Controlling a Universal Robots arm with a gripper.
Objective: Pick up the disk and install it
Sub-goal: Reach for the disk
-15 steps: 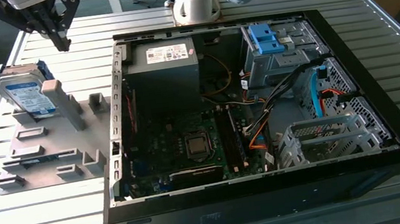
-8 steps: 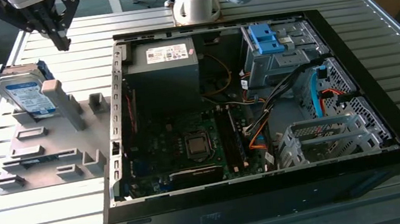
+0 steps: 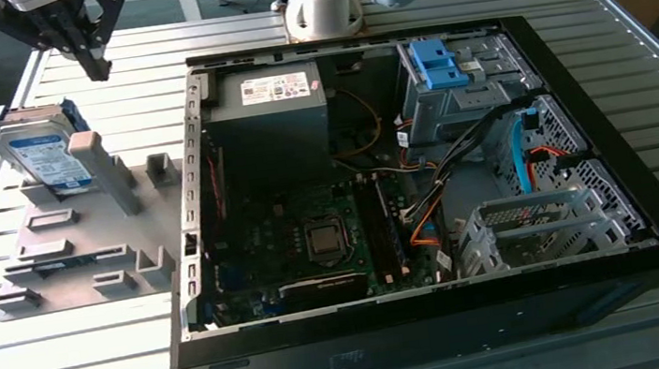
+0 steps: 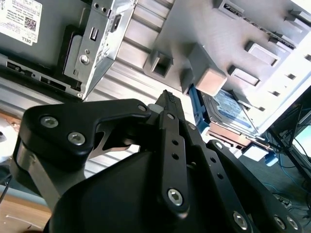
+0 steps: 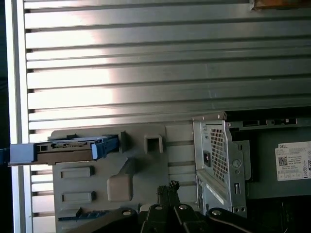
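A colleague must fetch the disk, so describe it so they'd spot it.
To the exterior view's left of the open computer case lies a grey fixture plate. At its far end the disk stands tilted on edge: the only silver slab, with a white-and-blue label and blue bracket, among plain grey posts.

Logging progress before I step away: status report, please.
Black gripper shut, holding nothing. Flat silver hard drive with blue bracket stands in grey slotted fixture, untouched. Tan-capped grey post close beside it.
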